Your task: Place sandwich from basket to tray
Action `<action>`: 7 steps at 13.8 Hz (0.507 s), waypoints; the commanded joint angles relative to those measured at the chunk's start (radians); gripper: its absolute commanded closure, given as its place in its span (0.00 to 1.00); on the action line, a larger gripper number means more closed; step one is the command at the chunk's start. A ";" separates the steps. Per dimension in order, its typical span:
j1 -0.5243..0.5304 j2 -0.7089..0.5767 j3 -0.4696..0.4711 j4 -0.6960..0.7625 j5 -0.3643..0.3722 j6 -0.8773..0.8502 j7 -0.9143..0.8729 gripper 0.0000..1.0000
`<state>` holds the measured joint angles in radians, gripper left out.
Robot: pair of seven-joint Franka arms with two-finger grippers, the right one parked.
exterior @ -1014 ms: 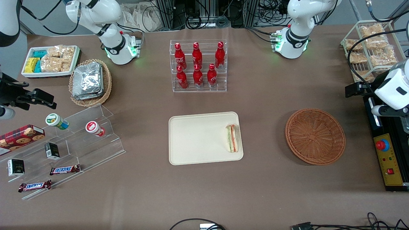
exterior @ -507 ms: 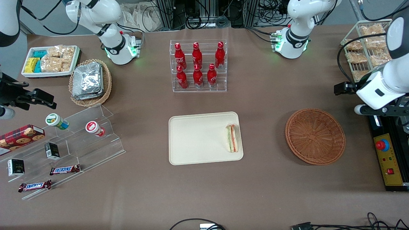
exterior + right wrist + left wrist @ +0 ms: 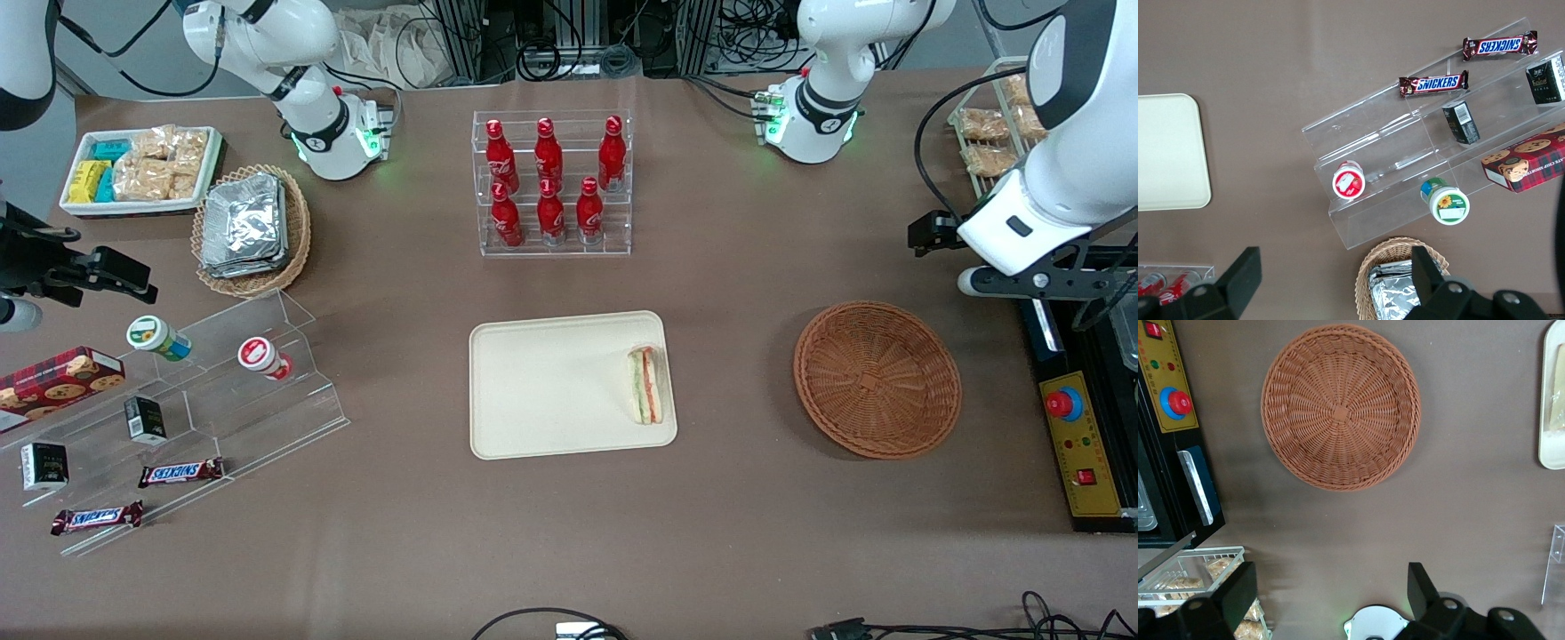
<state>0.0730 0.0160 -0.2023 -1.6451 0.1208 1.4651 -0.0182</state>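
The sandwich (image 3: pixel 646 384) already lies on the tray (image 3: pixel 533 391), at the edge nearest the basket (image 3: pixel 877 380), which is empty (so the placing looks done). The claw (image 3: pixel 1331 593) hangs spread wide and holding nothing above the counter (image 3: pixel 756 533), farther from the front camera than the basket, toward the working arm's end. I'd judge only a retreat is left. The counter is plain brown; a bottle rack (image 3: pixel 551 182) stands farther off than the tray.

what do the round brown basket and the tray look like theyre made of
The basket looks like woven wicker, reddish-brown and matte, with braided rings around a flat centre. The tray, which holds the sandwich, seems to be smooth cream plastic with a low moulded rim. The hand is open above the table.
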 commanded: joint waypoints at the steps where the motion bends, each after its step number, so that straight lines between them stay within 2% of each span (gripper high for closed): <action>1: -0.036 -0.027 0.050 -0.025 -0.016 0.032 0.006 0.00; 3: -0.038 -0.024 0.052 -0.027 -0.041 0.069 0.006 0.00; 7: -0.033 -0.019 0.050 -0.027 -0.043 0.061 -0.005 0.00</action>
<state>0.0514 0.0159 -0.1686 -1.6492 0.0884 1.5158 -0.0185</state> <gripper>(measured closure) 0.000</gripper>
